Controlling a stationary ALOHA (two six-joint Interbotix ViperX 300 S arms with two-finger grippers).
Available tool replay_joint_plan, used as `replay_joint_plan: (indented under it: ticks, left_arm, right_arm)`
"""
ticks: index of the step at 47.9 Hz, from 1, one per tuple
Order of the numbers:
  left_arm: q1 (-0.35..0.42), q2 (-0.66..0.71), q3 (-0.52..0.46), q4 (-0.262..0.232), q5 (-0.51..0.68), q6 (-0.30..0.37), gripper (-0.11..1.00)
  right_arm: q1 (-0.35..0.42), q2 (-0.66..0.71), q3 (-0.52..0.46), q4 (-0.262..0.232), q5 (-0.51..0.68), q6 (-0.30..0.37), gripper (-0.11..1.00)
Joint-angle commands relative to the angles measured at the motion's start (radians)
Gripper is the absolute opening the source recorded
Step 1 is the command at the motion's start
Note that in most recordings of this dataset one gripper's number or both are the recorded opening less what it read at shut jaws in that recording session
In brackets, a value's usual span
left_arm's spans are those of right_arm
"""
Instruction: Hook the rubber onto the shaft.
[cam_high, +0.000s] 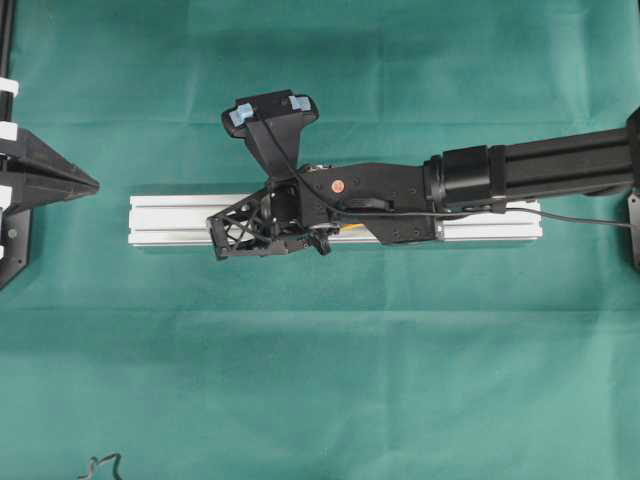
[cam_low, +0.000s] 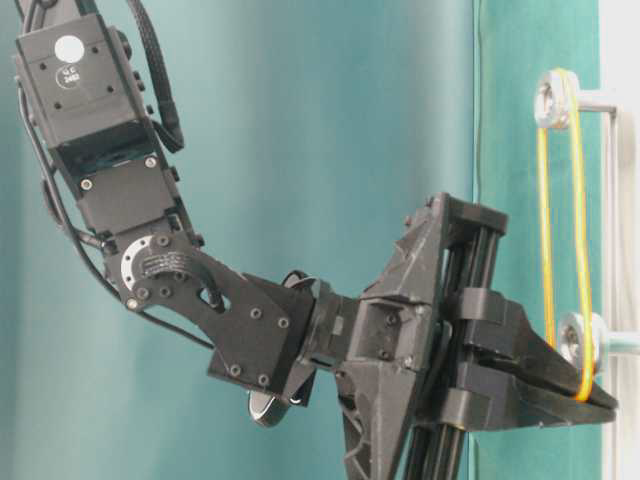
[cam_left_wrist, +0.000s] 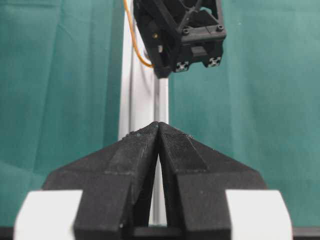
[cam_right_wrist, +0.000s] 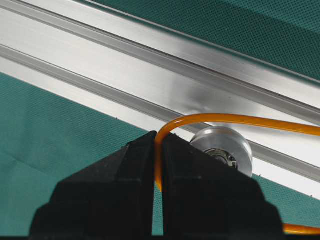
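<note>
Rubber band (cam_right_wrist: 220, 119) was pinched between the right gripper (cam_right_wrist: 156, 150) fingertips, loop pulled out and curving around just past the near silver pulley (cam_right_wrist: 222, 145) on the rail (cam_right_wrist: 100, 65). In the table-level view the band (cam_low: 546, 200) ran taut from the far pulley (cam_low: 552, 98) to the near pulley (cam_low: 580, 343), so my read: far end was already hooked and this end was being stretched so it could drop into the groove. Whether it had seated on the near pulley, I couldn't tell; the fingertip sat right against it. The thin pinch made sense: jaws fully closed on the strand left only the band between the tips, and the gripper was rolled sideways so the tips lined up with the pulley's edge. Overhead, the right arm (cam_high: 540, 160) reached along over the rail, hiding the band. Left gripper (cam_left_wrist: 159, 131) was closed on nothing, parked off the rail's end and pointing down its length, well apart from the work; probably just kept clear. Green cloth (cam_high: 320, 400) under everything.
</note>
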Motion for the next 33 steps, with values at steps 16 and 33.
replay_joint_plan:
  ticks: [16, 33]
  left_arm:
    - [0.003, 0.009, -0.021, 0.003, -0.009, 0.002, 0.02]
    - [0.003, 0.009, -0.021, 0.003, -0.009, 0.002, 0.02]
  right_arm:
    - [0.009, -0.006, -0.012, 0.008, -0.006, 0.000, 0.05]
    - [0.009, -0.002, -0.011, 0.009, -0.005, 0.000, 0.05]
